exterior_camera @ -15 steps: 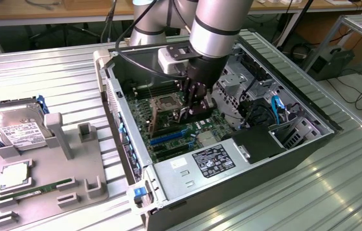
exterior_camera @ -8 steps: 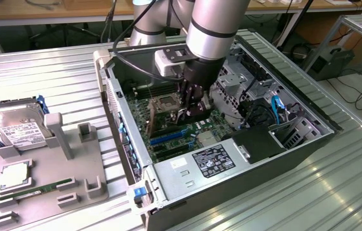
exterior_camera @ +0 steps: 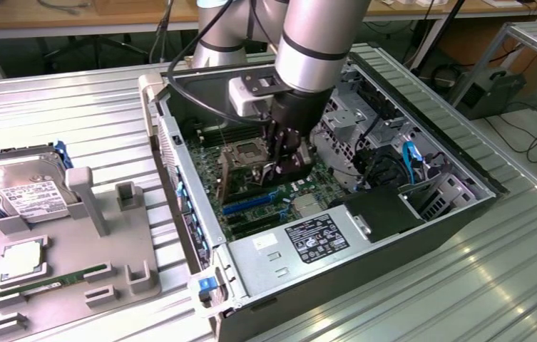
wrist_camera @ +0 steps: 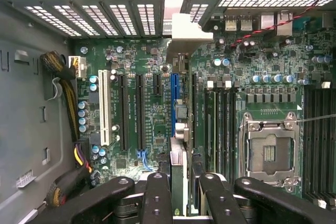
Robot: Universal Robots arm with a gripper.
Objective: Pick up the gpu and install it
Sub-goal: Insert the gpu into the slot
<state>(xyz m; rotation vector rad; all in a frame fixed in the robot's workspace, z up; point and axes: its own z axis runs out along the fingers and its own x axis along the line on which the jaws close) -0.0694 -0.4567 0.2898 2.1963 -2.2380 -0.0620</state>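
At the centre of the exterior view, the jaws (exterior_camera: 285, 169) reach down into the open PC case (exterior_camera: 458, 214), closed on the gpu (wrist_camera: 178, 108), holding it edge-down over the blue slot (wrist_camera: 172, 103) to line it up.

Even, bright overhead light. Soft glare streaks on the ribbed silver metal table (exterior_camera: 458, 285), toward 5 o'clock in exterior view. Open black computer case (exterior_camera: 439, 221) interior darker, shadowed beneath the arm. Wrist view: green motherboard (wrist_camera: 152, 129) sharp and evenly lit, black fingers (wrist_camera: 157, 198) near lens slightly soft.
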